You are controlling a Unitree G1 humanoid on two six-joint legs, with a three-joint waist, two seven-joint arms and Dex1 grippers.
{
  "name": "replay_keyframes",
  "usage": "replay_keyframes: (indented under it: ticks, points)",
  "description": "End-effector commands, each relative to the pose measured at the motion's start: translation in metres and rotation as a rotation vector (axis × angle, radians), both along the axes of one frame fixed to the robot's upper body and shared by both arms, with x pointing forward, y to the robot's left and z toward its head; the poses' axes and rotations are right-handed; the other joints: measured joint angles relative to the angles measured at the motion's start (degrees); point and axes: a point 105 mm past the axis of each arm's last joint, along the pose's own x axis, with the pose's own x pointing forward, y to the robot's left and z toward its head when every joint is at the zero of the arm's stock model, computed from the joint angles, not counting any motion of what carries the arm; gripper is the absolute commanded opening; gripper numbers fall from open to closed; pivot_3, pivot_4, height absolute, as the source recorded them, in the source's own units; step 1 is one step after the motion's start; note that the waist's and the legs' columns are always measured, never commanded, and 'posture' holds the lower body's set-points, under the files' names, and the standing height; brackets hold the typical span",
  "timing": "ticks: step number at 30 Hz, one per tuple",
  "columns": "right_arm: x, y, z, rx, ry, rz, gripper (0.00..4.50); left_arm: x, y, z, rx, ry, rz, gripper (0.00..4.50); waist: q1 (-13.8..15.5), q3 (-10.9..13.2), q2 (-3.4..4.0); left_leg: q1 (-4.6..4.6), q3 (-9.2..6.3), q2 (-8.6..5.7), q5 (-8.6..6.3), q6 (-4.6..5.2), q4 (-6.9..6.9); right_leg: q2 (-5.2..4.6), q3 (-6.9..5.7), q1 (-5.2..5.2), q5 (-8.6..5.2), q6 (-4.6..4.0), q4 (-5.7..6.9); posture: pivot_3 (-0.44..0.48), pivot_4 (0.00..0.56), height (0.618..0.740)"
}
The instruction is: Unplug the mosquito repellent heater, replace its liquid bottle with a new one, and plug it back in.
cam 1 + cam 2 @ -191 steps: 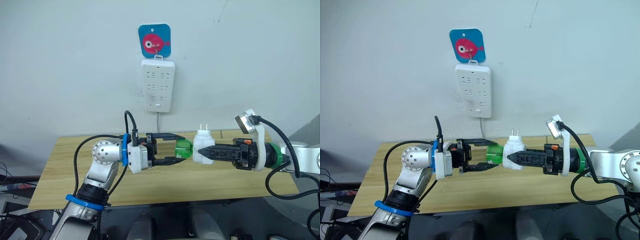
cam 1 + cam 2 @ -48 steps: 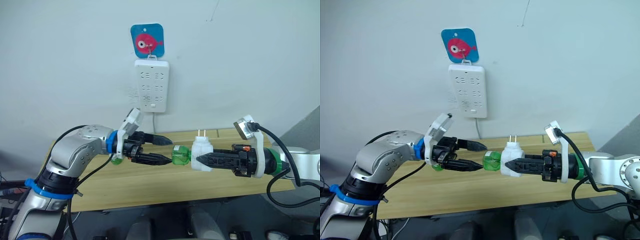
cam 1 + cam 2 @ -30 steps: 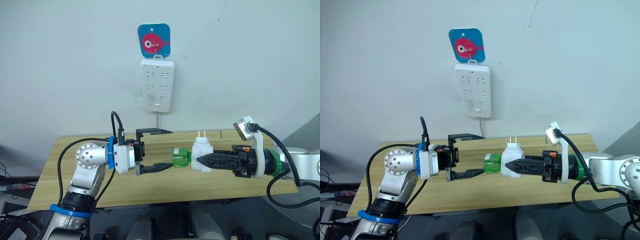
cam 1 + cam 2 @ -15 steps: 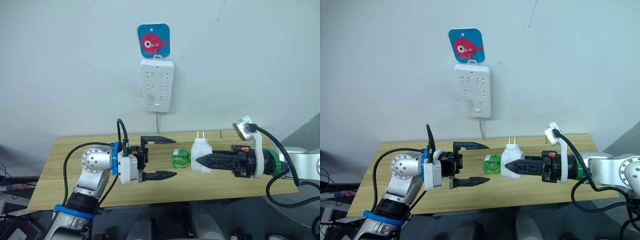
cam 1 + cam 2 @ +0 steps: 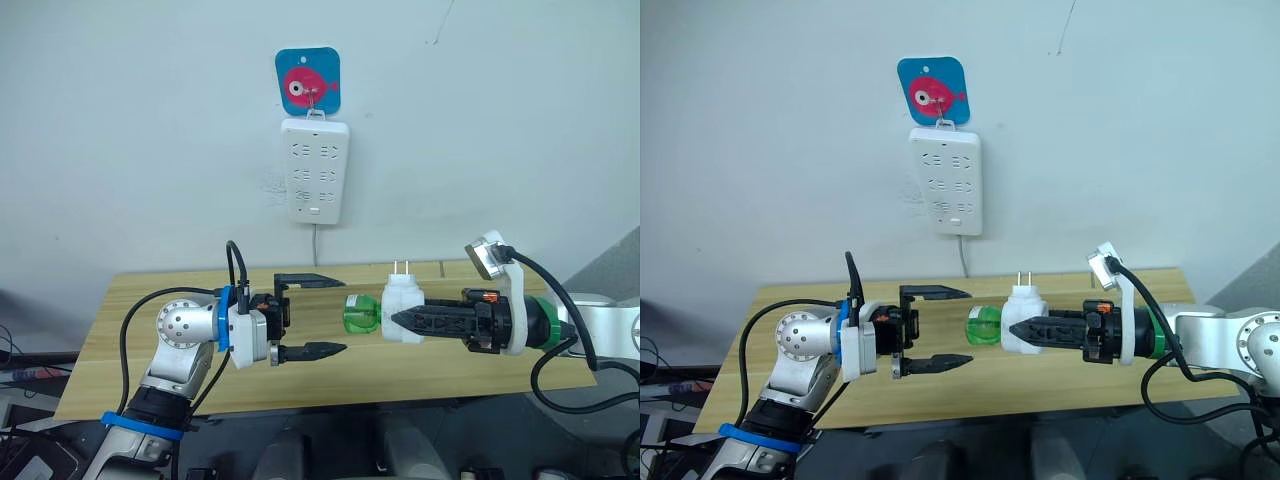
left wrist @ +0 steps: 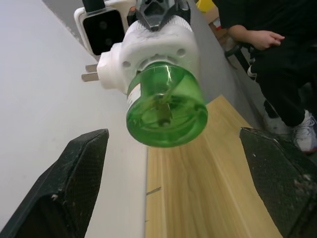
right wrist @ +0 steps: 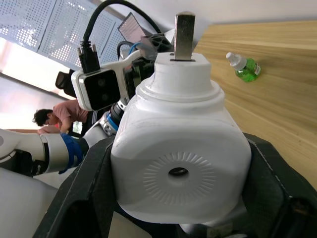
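Right gripper (image 5: 398, 319) clamps the small white rounded plastic heater (image 5: 402, 311); its translucent green bottle (image 5: 361, 314), neck hidden inside, faces the wide-open, empty left gripper (image 5: 338, 315).

Right gripper (image 5: 395, 319) fingers: far one covered by mosquito repellent heater (image 5: 402, 309) body, contact line not visible. Liquid bottle (image 5: 360, 314): neck and wick inside heater, hidden. In the left wrist view, left gripper's fingers (image 6: 74, 183) cut off by picture edges; person (image 6: 277, 54) cut off at top and right edge. New one (image 7: 243, 68): small in right wrist view, label unreadable. Bench (image 5: 150, 360) near edge partly behind left arm.
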Motion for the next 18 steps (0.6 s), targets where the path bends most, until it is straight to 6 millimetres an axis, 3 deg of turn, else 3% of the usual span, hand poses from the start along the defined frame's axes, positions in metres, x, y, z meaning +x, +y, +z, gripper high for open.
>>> replay_keyframes:
  ticks: [1, 12, 15, 18]
  points:
    - [0.003, 0.002, 0.013, 0.039, -0.041, -0.001, 2.97, 0.003, -0.01, 0.013, -0.058, -0.046, -0.004, 4.45, 0.0, 0.0, 0.0, 0.0, 0.03, 0.0, 0.0, 0.0, 0.01, 0.01, 0.02, 0.0, 0.0, 0.0, 0.0, -0.139, 0.144, 0.73]
    - [0.003, 0.003, 0.014, 0.038, -0.042, 0.007, 2.97, 0.006, -0.02, 0.014, -0.065, -0.05, -0.022, 4.45, -0.05, 0.0, 0.0, 0.0, -0.01, 0.0, 0.0, 0.0, 0.02, 0.03, 0.01, 0.02, 0.0, 0.0, 0.01, -0.139, 0.146, 0.73]
    - [0.003, 0.003, 0.014, 0.037, -0.042, 0.007, 2.97, 0.007, -0.023, 0.015, -0.072, -0.05, -0.032, 3.84, -0.03, 0.0, 0.0, 0.0, 0.0, -0.01, 0.0, 0.0, 0.02, 0.03, 0.02, 0.02, 0.0, 0.0, 0.0, -0.139, 0.146, 0.73]
    - [0.003, 0.003, 0.014, 0.036, -0.043, 0.007, 2.97, 0.008, -0.025, 0.02, -0.078, -0.053, -0.038, 2.89, -0.04, 0.0, 0.0, 0.0, 0.02, -0.01, 0.0, 0.0, 0.03, 0.03, 0.03, 0.03, 0.0, 0.0, 0.0, -0.145, 0.148, 0.73]
